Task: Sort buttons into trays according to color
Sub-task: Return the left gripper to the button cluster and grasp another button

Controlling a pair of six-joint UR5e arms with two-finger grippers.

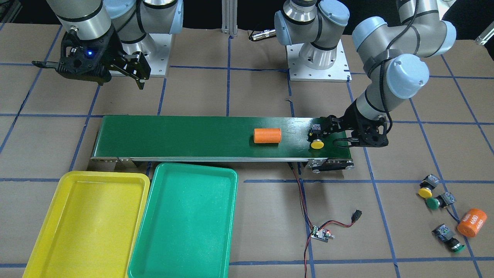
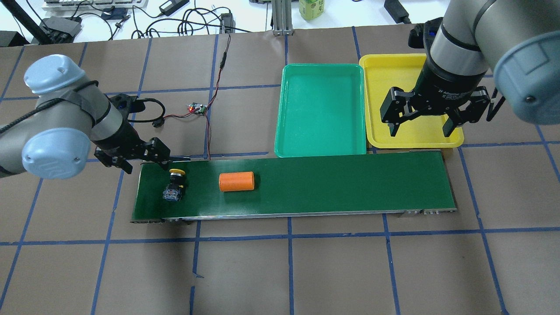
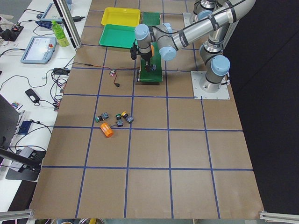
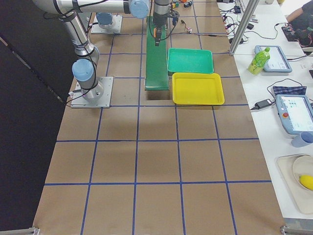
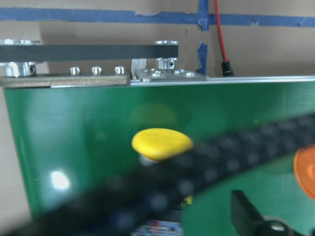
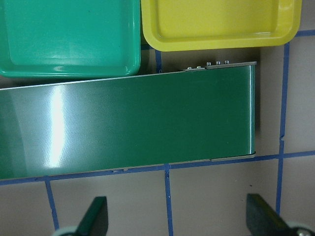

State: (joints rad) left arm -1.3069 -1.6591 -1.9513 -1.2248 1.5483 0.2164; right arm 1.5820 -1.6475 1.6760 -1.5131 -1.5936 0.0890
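Note:
A yellow button (image 1: 317, 143) lies on its side at the end of the dark green belt (image 1: 193, 135); it also shows in the overhead view (image 2: 175, 183) and the left wrist view (image 5: 161, 143). My left gripper (image 1: 329, 132) is open right beside it, one finger (image 5: 248, 209) clear of it. Another yellow button (image 1: 425, 188) and two green buttons (image 1: 437, 202) (image 1: 450, 238) lie on the table off the belt's end. The yellow tray (image 1: 58, 185) and green tray (image 1: 193, 166) are empty. My right gripper (image 2: 433, 122) is open and empty above the belt's other end.
An orange cylinder (image 1: 267, 135) lies on the belt near the yellow button. A second orange cylinder marked 4680 (image 1: 471, 222) lies by the loose buttons. A small circuit board (image 1: 321, 233) with red-black wires sits in front of the belt.

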